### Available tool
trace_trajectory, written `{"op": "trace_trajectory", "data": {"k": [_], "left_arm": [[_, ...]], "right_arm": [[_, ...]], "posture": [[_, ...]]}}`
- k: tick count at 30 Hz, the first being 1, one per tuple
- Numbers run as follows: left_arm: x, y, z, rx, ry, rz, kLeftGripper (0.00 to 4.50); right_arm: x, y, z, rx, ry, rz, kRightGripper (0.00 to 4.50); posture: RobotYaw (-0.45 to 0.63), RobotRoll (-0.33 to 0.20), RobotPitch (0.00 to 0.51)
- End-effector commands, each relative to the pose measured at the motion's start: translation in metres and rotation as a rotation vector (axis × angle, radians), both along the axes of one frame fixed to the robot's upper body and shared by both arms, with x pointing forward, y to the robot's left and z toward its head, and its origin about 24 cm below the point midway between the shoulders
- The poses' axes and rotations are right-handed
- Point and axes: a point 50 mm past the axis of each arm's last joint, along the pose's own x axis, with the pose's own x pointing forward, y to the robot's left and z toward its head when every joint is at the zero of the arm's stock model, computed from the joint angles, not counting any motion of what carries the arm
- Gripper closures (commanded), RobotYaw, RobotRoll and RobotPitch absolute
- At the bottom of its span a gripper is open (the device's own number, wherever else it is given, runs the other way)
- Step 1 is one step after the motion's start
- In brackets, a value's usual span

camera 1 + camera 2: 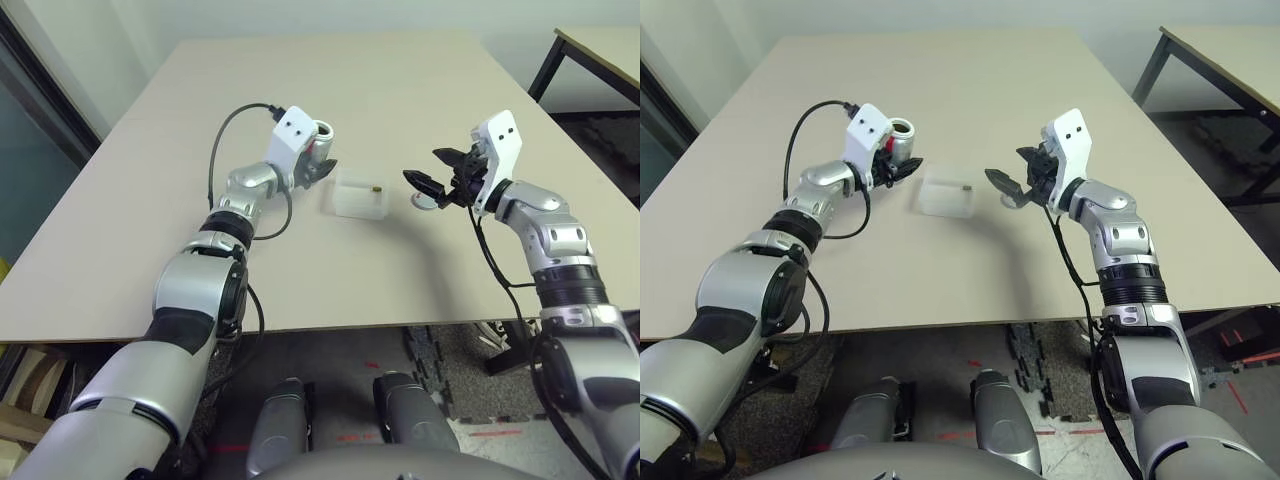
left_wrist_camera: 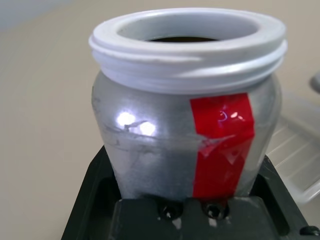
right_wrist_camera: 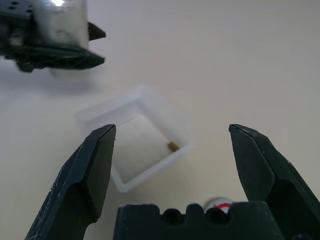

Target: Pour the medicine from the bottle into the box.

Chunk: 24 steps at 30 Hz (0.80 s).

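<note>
Pinching the bottle (image 2: 150,125) mouth-up in the left claw (image 1: 322,172), hiding part of its wall; can make out just a dark patch inside. Holding the right claw (image 3: 172,129) spread and empty, partly covering the cap (image 1: 424,203). Between claws, can see the box (image 1: 358,205), faint-walled on the counter (image 1: 300,285), with the medicine (image 3: 173,146) at far right inside. Leaves open room beyond, and nearer, before the near edge.

From here I can't see the foot of the bottle (image 2: 185,135); my left claw (image 2: 187,212) covers it. Past its mouth the inside is too dark to make out. Beside the bottle, the box (image 2: 295,150) is cut off by the left wrist view's edge.
</note>
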Motion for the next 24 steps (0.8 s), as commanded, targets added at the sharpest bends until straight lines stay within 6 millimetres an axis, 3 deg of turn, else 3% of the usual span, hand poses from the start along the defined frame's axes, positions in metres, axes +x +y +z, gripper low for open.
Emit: {"op": "trace_trajectory", "data": {"k": [1, 20, 21, 24], "left_arm": [[-0.002, 0.009, -0.002, -0.065, -0.025, 0.067, 1.75], [-0.011, 0.005, -0.032, -0.253, 0.056, 0.185, 1.75], [-0.012, 0.006, -0.034, -0.25, 0.06, 0.187, 1.01], [-0.014, 0.007, -0.04, -0.25, 0.075, 0.19, 0.14]], "right_arm": [[-0.008, 0.003, 0.004, -0.032, 0.016, 0.089, 0.0], [-0.015, -0.012, 0.013, -0.103, 0.026, 0.088, 0.0], [-0.015, -0.011, 0.013, -0.102, 0.025, 0.089, 0.0], [-0.015, -0.011, 0.014, -0.1, 0.026, 0.09, 0.0]], "posture": [[-0.14, 0.0, 0.066], [-0.2, 0.0, 0.064], [-0.2, 0.0, 0.064], [-0.2, 0.0, 0.06]]}}
